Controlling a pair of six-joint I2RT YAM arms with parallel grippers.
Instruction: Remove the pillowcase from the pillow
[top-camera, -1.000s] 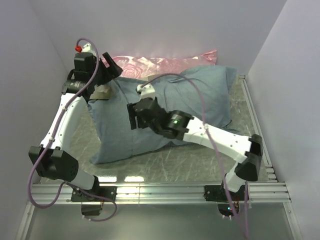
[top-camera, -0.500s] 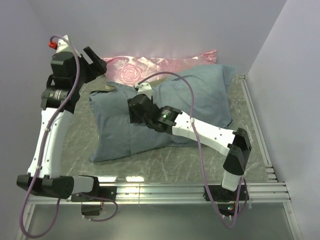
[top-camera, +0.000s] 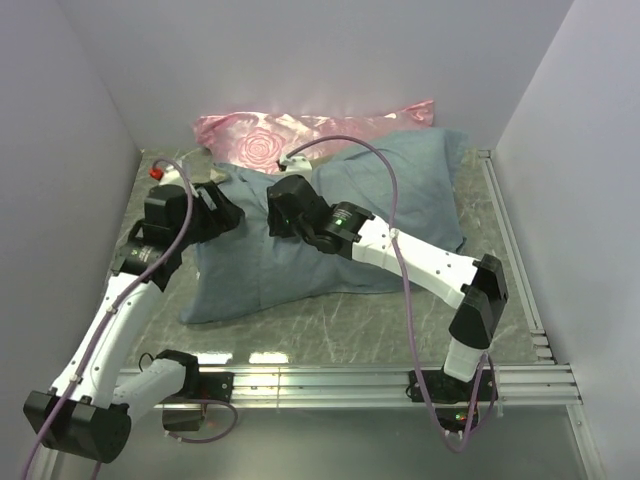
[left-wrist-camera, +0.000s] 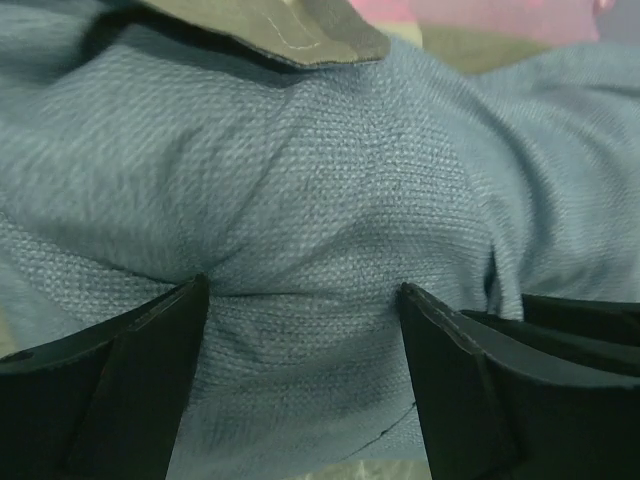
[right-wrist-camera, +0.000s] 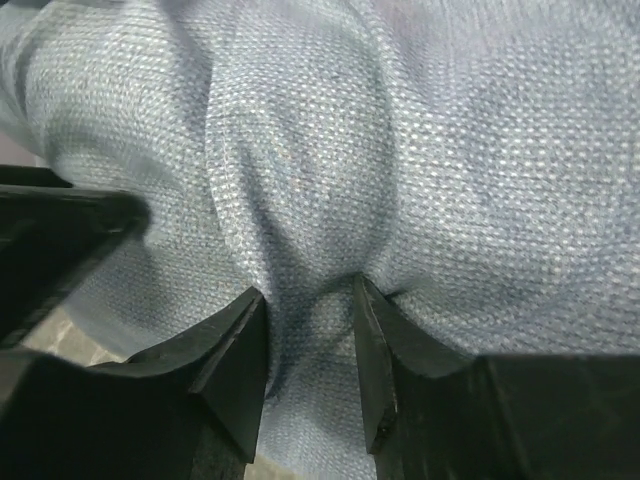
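Observation:
The blue-grey pillowcase (top-camera: 350, 215) lies stuffed and plump across the table. The white pillow is hidden inside it. My left gripper (top-camera: 218, 215) is at the pillowcase's left end, its jaws wide open and pressed into the fabric (left-wrist-camera: 300, 220). A turned-over tan hem (left-wrist-camera: 300, 35) shows just beyond it. My right gripper (top-camera: 280, 205) is on the upper left part of the pillowcase, closing on a fold of the fabric (right-wrist-camera: 308, 300). In the wrist views the left gripper (left-wrist-camera: 300, 295) spans the cloth and the right gripper (right-wrist-camera: 308, 290) is closing around it.
A shiny pink rose-patterned pillow (top-camera: 270, 135) lies against the back wall behind the pillowcase. Walls close in on the left, back and right. A metal rail (top-camera: 350, 380) runs along the near edge. Grey marbled tabletop (top-camera: 330, 330) shows in front of the pillowcase.
My left arm has swung down from high at the far left onto the pillowcase's left end. My right gripper has moved farther back along the pillowcase, and the fabric has bunched near it.

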